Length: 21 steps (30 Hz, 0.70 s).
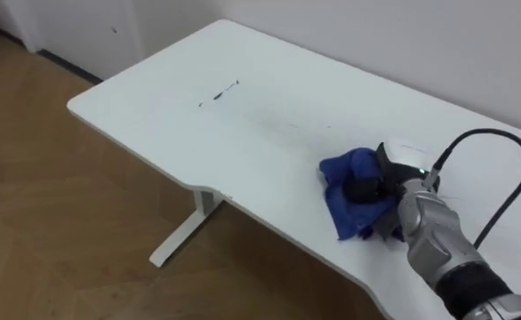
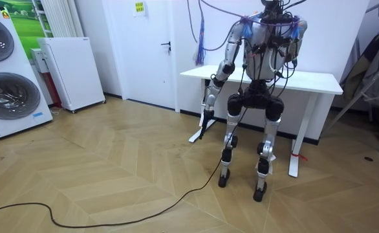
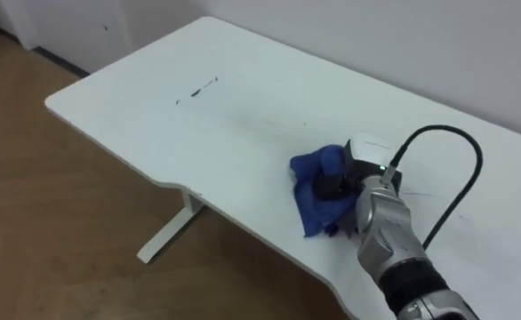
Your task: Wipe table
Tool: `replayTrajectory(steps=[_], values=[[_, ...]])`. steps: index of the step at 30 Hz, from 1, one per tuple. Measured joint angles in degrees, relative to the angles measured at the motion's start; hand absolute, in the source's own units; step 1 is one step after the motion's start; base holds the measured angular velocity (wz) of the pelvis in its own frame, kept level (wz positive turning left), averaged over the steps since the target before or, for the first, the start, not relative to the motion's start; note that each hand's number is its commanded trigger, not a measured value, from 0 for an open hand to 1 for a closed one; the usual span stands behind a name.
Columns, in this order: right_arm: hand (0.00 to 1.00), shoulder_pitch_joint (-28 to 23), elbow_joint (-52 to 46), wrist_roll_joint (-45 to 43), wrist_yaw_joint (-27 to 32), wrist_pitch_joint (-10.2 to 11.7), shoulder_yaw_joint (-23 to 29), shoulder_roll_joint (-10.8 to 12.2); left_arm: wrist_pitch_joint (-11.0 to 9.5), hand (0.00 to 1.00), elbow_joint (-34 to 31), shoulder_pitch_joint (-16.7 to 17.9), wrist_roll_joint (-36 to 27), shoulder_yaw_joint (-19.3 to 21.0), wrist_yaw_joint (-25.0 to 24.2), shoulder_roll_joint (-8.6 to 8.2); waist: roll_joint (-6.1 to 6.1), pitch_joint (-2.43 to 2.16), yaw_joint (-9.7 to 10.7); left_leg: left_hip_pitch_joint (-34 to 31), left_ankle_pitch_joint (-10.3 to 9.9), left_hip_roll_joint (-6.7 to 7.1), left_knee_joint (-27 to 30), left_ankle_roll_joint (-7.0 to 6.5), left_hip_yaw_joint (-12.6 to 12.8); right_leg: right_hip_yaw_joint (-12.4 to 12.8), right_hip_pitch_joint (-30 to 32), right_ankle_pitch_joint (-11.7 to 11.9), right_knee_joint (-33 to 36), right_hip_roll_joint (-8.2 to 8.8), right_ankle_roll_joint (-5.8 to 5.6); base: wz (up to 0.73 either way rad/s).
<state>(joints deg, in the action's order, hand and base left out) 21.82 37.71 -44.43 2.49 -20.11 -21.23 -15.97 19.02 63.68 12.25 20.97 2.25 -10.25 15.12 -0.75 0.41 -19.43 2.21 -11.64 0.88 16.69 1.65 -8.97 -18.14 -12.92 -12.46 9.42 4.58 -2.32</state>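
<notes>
Right hand grips the bunched blue cloth, fingers curled into it, against the table.

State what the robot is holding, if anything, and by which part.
The right hand holds the blue cloth by its bunched-up middle, fingers curled into it, on the table. The left hand hangs by its side.

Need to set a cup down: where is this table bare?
Bare: the table from its left end, past the dark mark, to the blue cloth. Crowded: the front edge where the right hand grips that cloth.
</notes>
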Motion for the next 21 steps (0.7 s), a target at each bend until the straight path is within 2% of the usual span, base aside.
replayTrajectory(steps=[5, 6, 9, 14, 16, 19, 21], values=[[1.00, 0.2, 1.2, 2.5, 0.3, 0.1, 0.2, -0.5, 0.7, 0.00, -0.3, 0.7, 0.0, 1.1, -0.5, 0.05, -0.66, -0.24, 0.5, 0.0, 0.1, 0.48, -0.1, 0.06, -1.3, -1.1, -0.7, -0.1, -0.3, 0.18, -0.10, 0.13], [1.00, 0.2, 2.1, 3.3, 0.4, 0.8, 0.2, -0.9, 0.6, 0.00, -0.7, 1.1, 0.0, 1.4, -0.5, 0.10, -1.08, -0.50, 0.5, 0.2, 0.2, 0.58, -0.3, 0.02, -1.2, -1.2, -0.9, -0.1, -0.5, 0.29, -0.11, 0.04], [1.00, 0.1, 4.1, 6.4, 0.7, 2.9, 1.1, -1.6, 0.4, 0.00, -0.8, 1.4, -0.1, 2.1, -0.3, 0.15, -1.77, -0.43, 1.0, 0.5, 0.1, 0.87, 0.0, -0.18, -1.2, -1.1, -1.5, -0.2, -0.8, 0.48, -0.26, 0.05], [1.00, -2.4, 7.3, 13.0, 2.9, 6.3, 7.9, -2.0, 0.7, 0.00, -0.9, 1.7, -0.2, 2.1, -0.3, 0.20, -1.40, -0.44, 4.2, 0.7, -0.2, 1.62, 0.8, -0.63, -1.4, 0.0, -2.4, -0.4, -0.8, 0.85, -0.70, 0.13], [1.00, -6.1, 7.4, 14.3, 4.9, 9.0, 13.1, -2.5, 0.7, 0.00, -0.9, 1.8, -0.1, 3.4, -0.3, 0.20, -0.68, -0.48, 6.7, 1.5, -0.3, 1.99, 0.8, -0.94, -1.1, 1.0, -3.1, -0.5, -0.8, 1.13, -0.94, 0.00], [1.00, -9.7, 7.4, 14.9, 7.4, 11.1, 17.1, -3.8, 0.3, 0.00, -0.8, 1.8, -0.1, 4.5, 0.0, 0.25, -0.02, -0.86, 8.8, 2.6, -0.5, 1.85, 0.4, -1.29, 0.5, 3.0, -3.2, -0.7, -0.7, 1.39, -1.17, -0.27], [1.00, -10.9, 7.6, 14.7, 8.9, 11.5, 19.0, -4.5, 0.3, 0.00, -1.2, 1.7, -0.1, 4.4, 0.0, 0.25, 0.49, -1.17, 10.7, 3.0, -0.6, 1.81, 0.4, -1.44, 1.4, 4.5, -3.2, -0.7, -0.7, 1.39, -1.18, -0.25]])
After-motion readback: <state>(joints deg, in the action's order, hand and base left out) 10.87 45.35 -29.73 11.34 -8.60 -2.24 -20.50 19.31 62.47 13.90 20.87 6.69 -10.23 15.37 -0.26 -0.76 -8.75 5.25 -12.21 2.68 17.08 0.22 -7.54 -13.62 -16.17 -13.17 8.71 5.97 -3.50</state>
